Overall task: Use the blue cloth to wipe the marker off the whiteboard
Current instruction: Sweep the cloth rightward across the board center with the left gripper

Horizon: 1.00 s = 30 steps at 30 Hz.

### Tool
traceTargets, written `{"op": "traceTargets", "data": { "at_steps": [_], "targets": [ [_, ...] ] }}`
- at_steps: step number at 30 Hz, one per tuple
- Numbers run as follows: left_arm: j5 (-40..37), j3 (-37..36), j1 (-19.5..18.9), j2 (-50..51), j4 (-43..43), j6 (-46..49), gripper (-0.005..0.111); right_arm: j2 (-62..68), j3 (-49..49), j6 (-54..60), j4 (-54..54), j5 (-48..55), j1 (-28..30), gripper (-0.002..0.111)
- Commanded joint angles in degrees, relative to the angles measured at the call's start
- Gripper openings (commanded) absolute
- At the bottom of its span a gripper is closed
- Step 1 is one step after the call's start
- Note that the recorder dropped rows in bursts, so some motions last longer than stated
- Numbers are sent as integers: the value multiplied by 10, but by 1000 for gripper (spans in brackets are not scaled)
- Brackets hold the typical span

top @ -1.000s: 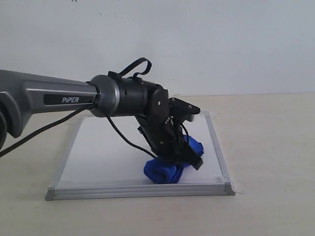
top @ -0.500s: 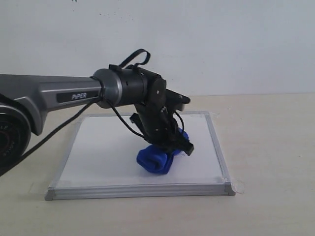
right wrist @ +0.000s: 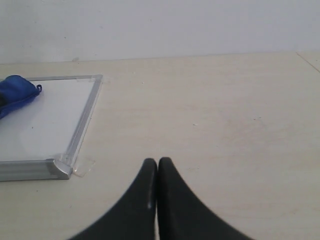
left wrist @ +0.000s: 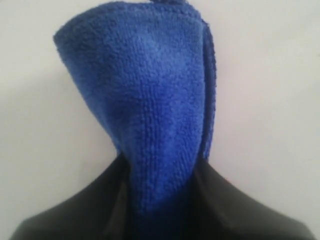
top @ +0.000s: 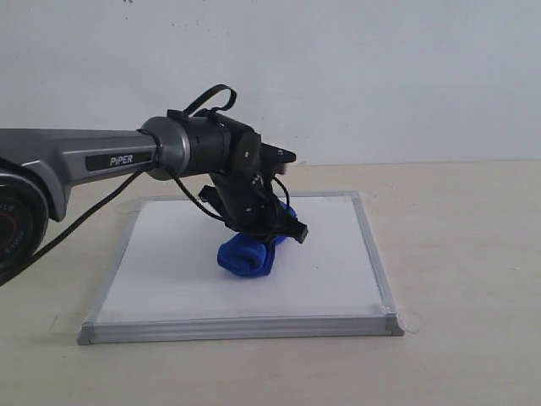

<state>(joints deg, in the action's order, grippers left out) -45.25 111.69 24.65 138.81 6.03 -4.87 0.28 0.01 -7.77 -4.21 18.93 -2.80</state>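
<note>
**L jaws pinched on cloth, R jaws pressed together**

L gripper [top: 275,230] jaws are narrow, clamped on one end of the blue cloth [top: 243,256]. In the L wrist view the cloth runs out from between the two dark fingers [left wrist: 75,215] and widens away from them, w/ a stitched hem down one side. The free, rolled end lies just below and in front of the jaws, resting on the whiteboard [top: 169,271]. The board sits flat under the jaws, silver frame all round, and the cloth is approx. mid-board. The gripper tilts down towards the board from a grey arm [top: 84,161] marked PIPER. A black cable [top: 211,95] loops over the wrist behind the jaws.

R gripper [right wrist: 158,170] jaws are closed tip to tip, w/ nothing between them. The pale table [right wrist: 225,125] lies under and ahead of them. One board corner, w/ a clear tape tab [right wrist: 85,167], sits near the tips, off to one side. Beyond that corner, farther from the R jaws, a bit of the cloth shows on the board. A plain white wall [top: 380,85] stands beyond both.
</note>
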Motion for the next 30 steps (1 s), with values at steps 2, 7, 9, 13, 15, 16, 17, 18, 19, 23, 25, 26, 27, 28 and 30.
{"op": "traceTargets", "data": {
  "at_steps": [2, 7, 9, 13, 15, 16, 17, 18, 19, 23, 25, 26, 27, 28, 30],
  "targets": [
    [-43, -6, 27, 12, -12, 43, 4, -3, 0, 0, -5, -5, 5, 0],
    [-7, -6, 91, 12, -108, 145, 4, -3, 0, 0, -5, -5, 5, 0],
    [7, -6, 100, 12, -93, 147, 4, -3, 0, 0, -5, -5, 5, 0],
    [-2, -6, 76, 13, -27, 88, 4, -3, 0, 0, -5, -5, 5, 0],
    [-28, -6, 47, 15, 22, 45, 4, -3, 0, 0, -5, -5, 5, 0],
    [-40, -6, 32, 15, 40, 28, 4, -3, 0, 0, -5, -5, 5, 0],
    [-57, -6, 17, 15, 58, 5, 4, -3, 0, 0, -5, -5, 5, 0],
    [-66, -6, 3, 15, 60, -1, 4, -3, 0, 0, -5, -5, 5, 0],
    [-74, -6, -6, 15, 59, -4, 4, -3, 0, 0, -5, -5, 5, 0],
    [-82, -6, -10, 15, 2, 22, 4, -3, 0, 0, -5, -5, 5, 0],
    [-72, -6, 8, 15, -38, 62, 4, -3, 0, 0, -5, -5, 5, 0],
    [-67, -6, 21, 15, -60, 89, 4, -3, 0, 0, -5, -5, 5, 0],
    [-64, -6, 36, 15, -93, 118, 4, -3, 0, 0, -5, -5, 5, 0],
    [-62, -6, 51, 15, -122, 153, 4, -3, 0, 0, -5, -5, 5, 0],
    [-57, -6, 77, 15, -147, 204, 4, -3, 0, 0, -5, -5, 5, 0]
  ]
}}
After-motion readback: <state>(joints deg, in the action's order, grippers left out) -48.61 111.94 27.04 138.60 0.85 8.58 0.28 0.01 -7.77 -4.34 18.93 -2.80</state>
